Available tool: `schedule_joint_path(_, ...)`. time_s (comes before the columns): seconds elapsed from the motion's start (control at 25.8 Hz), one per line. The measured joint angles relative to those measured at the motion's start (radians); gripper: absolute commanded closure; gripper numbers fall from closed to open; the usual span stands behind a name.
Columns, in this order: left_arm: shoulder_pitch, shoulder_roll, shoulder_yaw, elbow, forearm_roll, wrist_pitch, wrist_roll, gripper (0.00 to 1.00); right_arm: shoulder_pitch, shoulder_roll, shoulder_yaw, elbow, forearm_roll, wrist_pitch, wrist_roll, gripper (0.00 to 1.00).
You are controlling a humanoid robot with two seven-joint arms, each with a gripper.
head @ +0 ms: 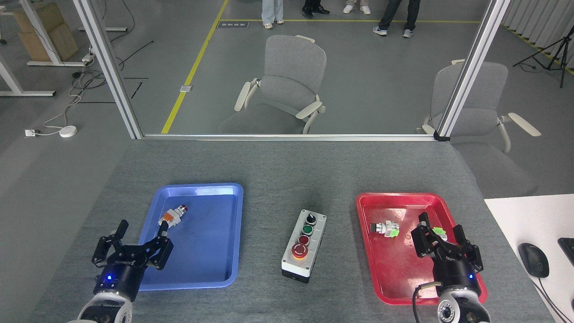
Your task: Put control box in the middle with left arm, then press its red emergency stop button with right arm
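Observation:
The light-grey control box (304, 246) with a black base lies on the grey tabletop (278, 170) between the two trays. Its red emergency stop button (299, 251) sits at the near end, behind it a green button and a black knob. My left gripper (140, 229) stands open at the near left, over the blue tray's front left corner, holding nothing. Well right of the box, my right gripper (441, 228) hangs open over the red tray's near part with nothing between its fingers.
The blue tray (210, 269) holds a small orange-white push-button (172, 216). On the red tray (381, 278) lie a black-tipped push-button (385, 229) and a green part partly hidden behind my right fingers. A white desk with a mouse (533, 259) is at the right.

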Motion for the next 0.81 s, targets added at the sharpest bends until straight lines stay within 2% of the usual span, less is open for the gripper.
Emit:
schedule_joint_path(0.12,-0.001,0.0,0.006,-0.001,0.0,-0.005,-0.002,0.01,0.007,0.024,0.002,-0.024,0.058,0.062,0.007,0.0)
schedule_joint_path(0.23,-0.002,0.0,0.009,-0.001,0.0,-0.005,-0.005,0.01,0.009,0.032,0.003,-0.031,0.086,0.089,0.01,0.0)
schedule_joint_path(0.5,-0.006,0.001,0.009,-0.003,-0.014,-0.007,-0.016,0.01,0.01,0.032,0.001,-0.032,0.096,0.1,0.013,0.0)
schedule_joint_path(0.81,-0.017,0.001,0.01,-0.04,-0.018,-0.005,-0.101,0.01,0.008,0.032,0.001,-0.031,0.101,0.102,0.006,0.0)
